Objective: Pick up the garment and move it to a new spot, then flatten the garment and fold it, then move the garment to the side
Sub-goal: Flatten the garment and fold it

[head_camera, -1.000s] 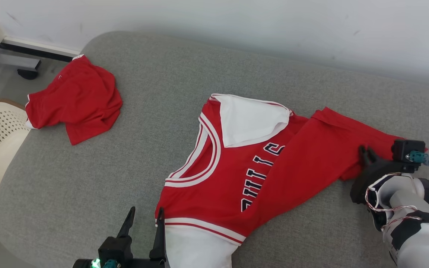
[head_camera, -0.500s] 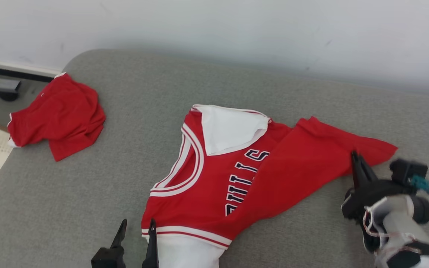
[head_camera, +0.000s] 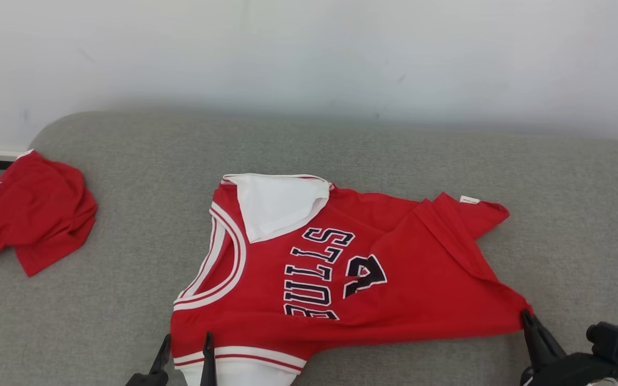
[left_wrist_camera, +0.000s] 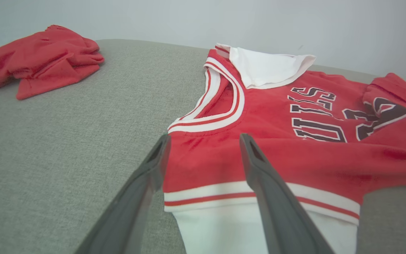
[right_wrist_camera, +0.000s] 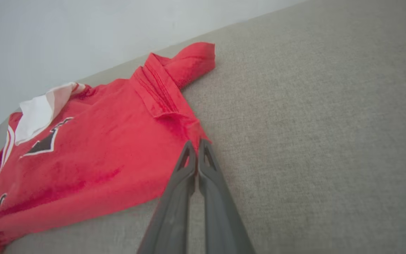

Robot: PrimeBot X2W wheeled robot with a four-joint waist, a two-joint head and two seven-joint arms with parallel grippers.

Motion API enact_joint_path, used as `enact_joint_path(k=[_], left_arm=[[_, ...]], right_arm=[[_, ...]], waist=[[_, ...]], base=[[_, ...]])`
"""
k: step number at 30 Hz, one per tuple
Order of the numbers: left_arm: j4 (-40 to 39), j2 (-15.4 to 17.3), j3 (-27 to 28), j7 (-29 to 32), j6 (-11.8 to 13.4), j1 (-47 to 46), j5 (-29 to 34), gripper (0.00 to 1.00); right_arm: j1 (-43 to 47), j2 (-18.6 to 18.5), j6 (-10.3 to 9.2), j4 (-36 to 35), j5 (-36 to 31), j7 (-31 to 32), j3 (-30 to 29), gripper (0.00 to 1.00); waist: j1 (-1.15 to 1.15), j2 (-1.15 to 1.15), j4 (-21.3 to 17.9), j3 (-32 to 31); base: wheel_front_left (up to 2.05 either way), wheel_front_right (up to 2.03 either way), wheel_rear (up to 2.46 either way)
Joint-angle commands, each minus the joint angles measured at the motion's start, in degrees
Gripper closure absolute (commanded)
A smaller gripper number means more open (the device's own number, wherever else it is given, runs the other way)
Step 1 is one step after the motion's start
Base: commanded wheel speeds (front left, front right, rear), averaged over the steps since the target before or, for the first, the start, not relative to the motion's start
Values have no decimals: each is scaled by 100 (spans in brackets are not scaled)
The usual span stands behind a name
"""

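Looking down from the head camera, I see a red basketball jersey [head_camera: 341,279] lying mostly flat on a grey fabric-covered counter [head_camera: 126,177], near the middle and reaching to the near edge of the view. Its lettering runs sideways. A white flap [head_camera: 277,206] is turned over at the far shoulder. The far right corner is folded back on itself and carries a small white tag [head_camera: 469,199].

My right tool [head_camera: 526,316] sits at the near right. Its two dark fingers are pinched together on the jersey's near right corner, which is drawn out to a point. In the right wrist view the right tool [right_wrist_camera: 196,143] meets the red hem just where the cloth ends and bare grey begins.

My left tool [head_camera: 187,338] is at the near left with its fingers spread wide. One finger stands just outside the jersey's left edge and the other is over its red and white band. I cannot tell whether they touch the cloth.

A second, crumpled red garment [head_camera: 24,220] lies at the far left, well apart from the jersey. Bare grey lies between the two, along the far strip below the pale wall [head_camera: 309,53], and across the whole right side. The counter's far left corner is rounded.
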Motion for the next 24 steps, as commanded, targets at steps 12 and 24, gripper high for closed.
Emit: enact_joint_path(k=[12,24], left_arm=[[246,7,-9,-13,-122,382,-33,0],[585,-4,-372,255,-201,769,-416,0]], right_arm=[[811,738,-13,-1304,-2183,278,-999,0],[704,732,-13,-546,-2417,200,-1111,0]], waist=[[1,0,-163,-144],[1,0,-98,-69]], base=[[0,0,0],[0,0,0]])
